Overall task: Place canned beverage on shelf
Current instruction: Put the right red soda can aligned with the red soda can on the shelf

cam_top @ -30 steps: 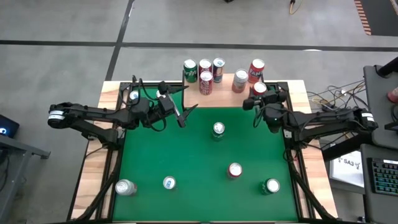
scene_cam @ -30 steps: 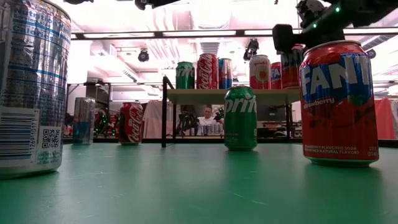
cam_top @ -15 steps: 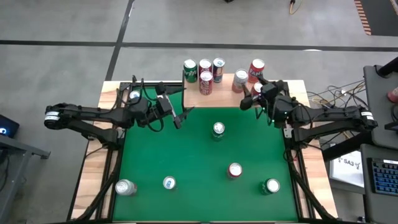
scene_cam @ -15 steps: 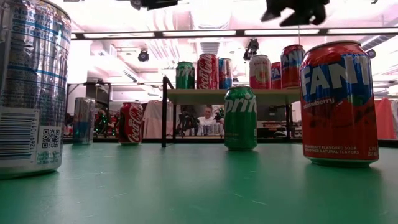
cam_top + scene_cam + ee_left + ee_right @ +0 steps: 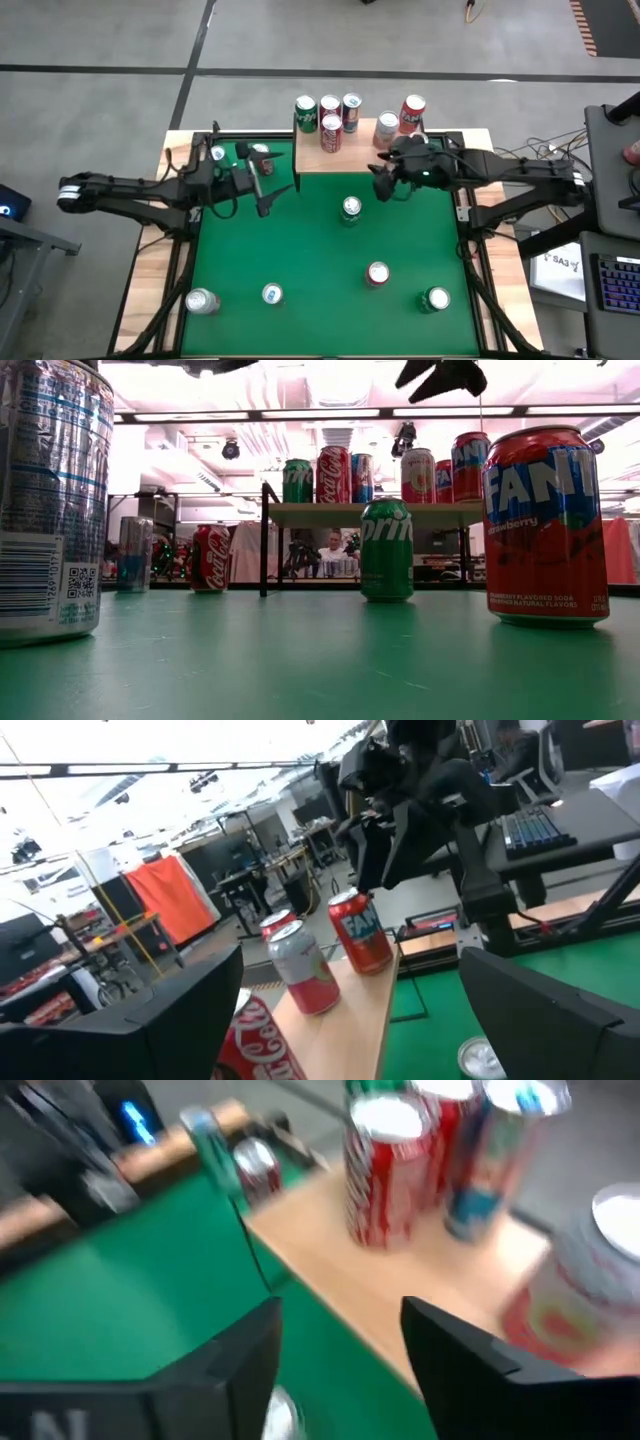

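Cans [image 5: 331,122] crowd the shelf [image 5: 355,155] at upper centre; right gripper [image 5: 382,183] hangs empty, jaws apart, above a counter can [image 5: 351,208], seemingly next.

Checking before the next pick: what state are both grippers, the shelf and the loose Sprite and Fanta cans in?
left gripper: open, empty.
right gripper: open, empty, near the shelf.
shelf: carrying several upright cans.
Sprite can: upright, off the shelf.
Fanta can: upright, off the shelf.
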Action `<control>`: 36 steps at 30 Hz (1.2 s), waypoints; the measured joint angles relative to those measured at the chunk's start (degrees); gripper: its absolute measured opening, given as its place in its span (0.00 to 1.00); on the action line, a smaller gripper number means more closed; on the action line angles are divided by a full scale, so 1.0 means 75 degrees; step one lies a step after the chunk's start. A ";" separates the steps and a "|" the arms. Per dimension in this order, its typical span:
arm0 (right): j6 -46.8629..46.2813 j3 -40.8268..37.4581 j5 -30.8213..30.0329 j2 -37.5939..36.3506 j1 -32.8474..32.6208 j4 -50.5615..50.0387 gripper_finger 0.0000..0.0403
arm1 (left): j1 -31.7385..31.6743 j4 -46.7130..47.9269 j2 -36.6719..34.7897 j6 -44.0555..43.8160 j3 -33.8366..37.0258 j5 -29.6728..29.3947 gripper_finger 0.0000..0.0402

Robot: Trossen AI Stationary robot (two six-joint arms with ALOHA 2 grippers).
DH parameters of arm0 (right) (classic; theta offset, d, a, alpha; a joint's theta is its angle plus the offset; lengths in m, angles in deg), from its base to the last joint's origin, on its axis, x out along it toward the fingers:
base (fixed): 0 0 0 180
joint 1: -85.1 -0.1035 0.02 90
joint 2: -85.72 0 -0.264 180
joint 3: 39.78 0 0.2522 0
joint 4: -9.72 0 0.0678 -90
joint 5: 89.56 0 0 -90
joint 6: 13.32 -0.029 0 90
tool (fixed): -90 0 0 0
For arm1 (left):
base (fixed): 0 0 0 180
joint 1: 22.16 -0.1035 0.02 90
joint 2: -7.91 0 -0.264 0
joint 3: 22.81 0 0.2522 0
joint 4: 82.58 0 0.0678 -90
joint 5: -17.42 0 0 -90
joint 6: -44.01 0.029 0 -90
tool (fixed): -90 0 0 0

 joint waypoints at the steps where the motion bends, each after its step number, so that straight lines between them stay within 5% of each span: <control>1: -0.0230 0.0346 0.0003 0.0214 0.0000 -0.0591 0.45 | -0.0006 -0.0103 -0.0091 0.0033 0.0136 -0.0002 0.89; 12: -0.2506 0.3334 0.0481 0.2052 0.0003 -0.6581 0.11 | -0.0046 -0.0266 -0.0561 0.1368 0.0101 -0.1026 0.89; 16: -0.2551 0.3384 0.0970 0.1997 0.0085 -0.6543 0.03 | -0.0039 -0.0165 -0.0519 0.1393 0.0214 -0.1010 0.89; 26: -0.2423 0.2472 0.1077 0.1015 0.0634 -0.6641 0.02 | -0.0039 -0.0108 -0.0525 0.1857 0.0194 -0.1029 0.89; 36: -0.2726 0.2122 0.0870 0.0565 0.0926 -0.6594 0.02 | -0.0039 0.0112 -0.0592 0.2160 0.0194 -0.2211 0.89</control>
